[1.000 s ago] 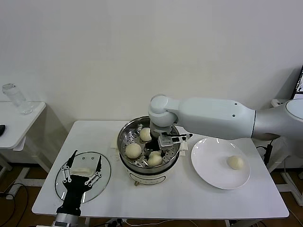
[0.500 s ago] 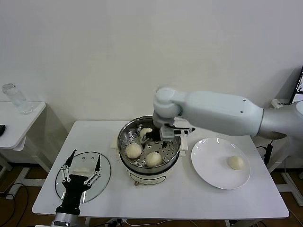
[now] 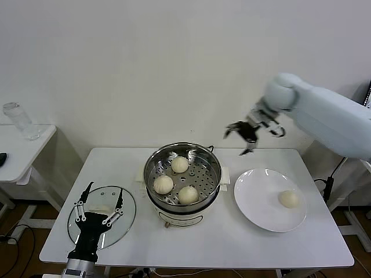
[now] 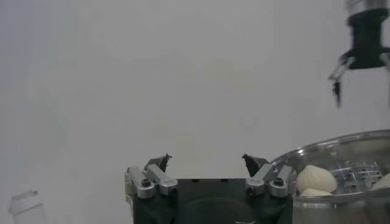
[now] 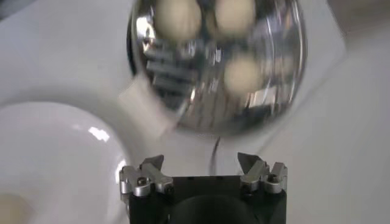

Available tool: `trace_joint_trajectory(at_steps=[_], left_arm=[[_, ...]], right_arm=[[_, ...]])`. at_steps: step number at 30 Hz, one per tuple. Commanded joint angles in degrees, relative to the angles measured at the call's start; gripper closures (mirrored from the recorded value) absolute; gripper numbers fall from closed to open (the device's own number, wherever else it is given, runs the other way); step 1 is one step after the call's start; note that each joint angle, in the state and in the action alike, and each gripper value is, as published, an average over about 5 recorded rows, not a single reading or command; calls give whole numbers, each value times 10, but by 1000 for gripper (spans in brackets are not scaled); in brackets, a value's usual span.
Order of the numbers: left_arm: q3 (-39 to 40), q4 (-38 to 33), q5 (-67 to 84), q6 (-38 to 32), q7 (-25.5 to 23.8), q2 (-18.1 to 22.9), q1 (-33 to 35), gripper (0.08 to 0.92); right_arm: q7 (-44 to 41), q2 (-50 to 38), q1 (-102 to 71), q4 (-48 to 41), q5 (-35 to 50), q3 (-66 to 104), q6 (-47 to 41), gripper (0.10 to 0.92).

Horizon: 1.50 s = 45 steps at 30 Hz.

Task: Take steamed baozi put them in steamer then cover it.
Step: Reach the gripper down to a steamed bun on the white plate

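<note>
Baozi [image 3: 179, 164] pleated, three on perforated steel steamer [image 3: 211, 159] tray; right end effector [image 3: 248, 132] wide open, empty.

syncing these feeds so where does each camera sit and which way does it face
Head: high, facing forward and down at the table, steamer, plate; both arms show.
Left wrist: up high by the cover, facing the wall; open left gripper shows.
Right wrist: up high, facing down; open right gripper shows.
All three share the steamer and baozi.
</note>
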<state>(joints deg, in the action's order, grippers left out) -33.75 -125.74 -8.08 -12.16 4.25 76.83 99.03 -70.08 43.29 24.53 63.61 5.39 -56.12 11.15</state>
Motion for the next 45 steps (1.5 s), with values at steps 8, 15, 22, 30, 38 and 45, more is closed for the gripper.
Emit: trace_joint_trajectory(at_steps=[8,15,22,30,38,45], left_arm=[[-7,-1,1,2,0,3,2,177],[-15,-2,3,1,0,4,4,177],[-12,0,2,1,0,6,3,177],[-12,3,2,0,0,5,4,177],[-13,2,2,-1,0,5,4,177],[-12,4,2,-1,0,6,2,177]], right_arm=[[26,-111,-179,-89,-16,56,-60,203],[39,-100,-207,-84,-48,51,-58,203],[58,-82,-223,-93,-54,54,-60,203],[64,-68,-230,-103,-59,58,-70,203],[56,-66,-228,-102,-66,52,-75,203],[61,-60,-229,-107,-66,52,-76,231]])
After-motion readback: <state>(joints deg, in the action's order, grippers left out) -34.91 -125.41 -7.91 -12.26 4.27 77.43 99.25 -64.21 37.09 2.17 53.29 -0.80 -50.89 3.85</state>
